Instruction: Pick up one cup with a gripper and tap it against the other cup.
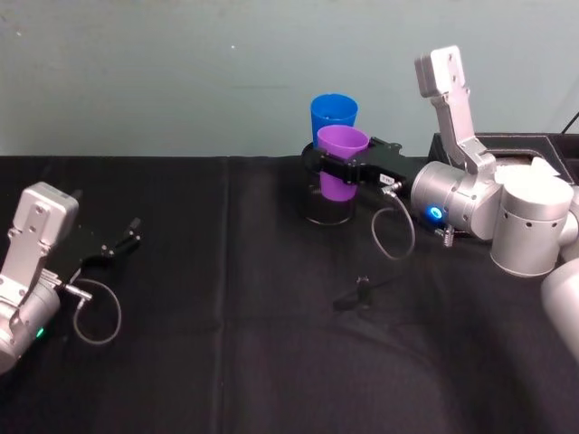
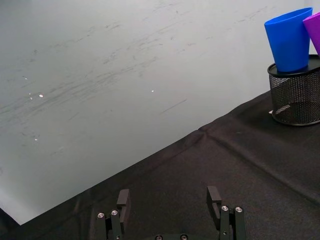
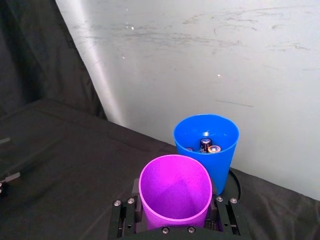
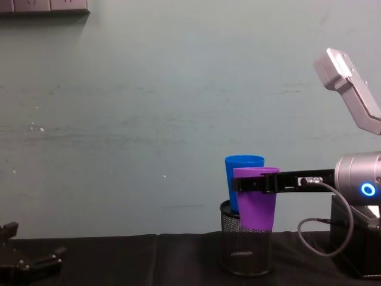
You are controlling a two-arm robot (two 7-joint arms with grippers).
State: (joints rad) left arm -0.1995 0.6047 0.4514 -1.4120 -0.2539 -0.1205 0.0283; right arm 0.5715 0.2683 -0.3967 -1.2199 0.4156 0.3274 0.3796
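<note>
The purple cup (image 1: 342,161) hangs upright above the table, with my right gripper (image 1: 336,169) shut on its upper wall. In the chest view the purple cup (image 4: 257,202) overlaps the blue cup (image 4: 241,173), which stands on top of a black wire-mesh holder (image 4: 245,250). In the right wrist view the purple cup (image 3: 175,192) sits just in front of the blue cup (image 3: 220,150); I cannot tell whether they touch. Small metal items lie inside the blue cup. My left gripper (image 1: 127,237) rests open at the table's left, far from both cups.
A black cloth (image 1: 226,362) covers the table. A small black piece (image 1: 360,294) lies on it in front of the holder. A black box (image 1: 507,149) stands at the back right behind my right arm. The wall runs close behind the cups.
</note>
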